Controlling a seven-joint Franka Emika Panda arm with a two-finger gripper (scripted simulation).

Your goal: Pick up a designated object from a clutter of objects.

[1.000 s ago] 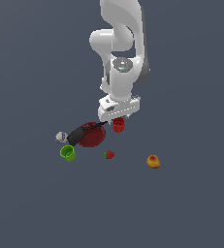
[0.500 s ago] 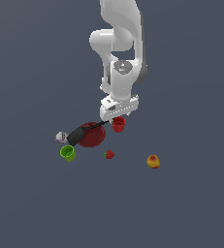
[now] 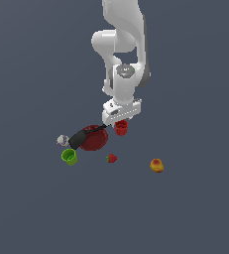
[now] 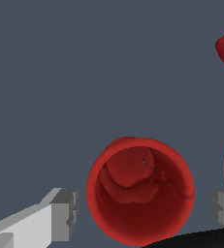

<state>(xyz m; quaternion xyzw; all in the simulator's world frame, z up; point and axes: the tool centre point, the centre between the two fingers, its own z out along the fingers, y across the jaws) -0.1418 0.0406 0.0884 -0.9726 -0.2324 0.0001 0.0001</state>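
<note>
Wrist view: round, glossy red cup (image 4: 140, 190) between parted tool (image 4: 145, 208) fingers.

Saw red cup (image 4: 140, 190) upright between my spread fingers (image 4: 60, 214), bare gap on each side of rim, no contact visible. Gripper (image 3: 121, 122) sat low over cup (image 3: 121, 127). Closest obstacles: dark bowl (image 3: 93, 138) and black utensil (image 3: 84, 136) just beside cup on exterior view's left, utensil handle reaching toward gripper. Green cup (image 3: 69, 157) and whitish item (image 3: 62, 140) lay beyond bowl. Strawberry (image 3: 111, 158) near, fruit (image 3: 156, 165) well apart. I saw bare floor on exterior view's right of cup.
</note>
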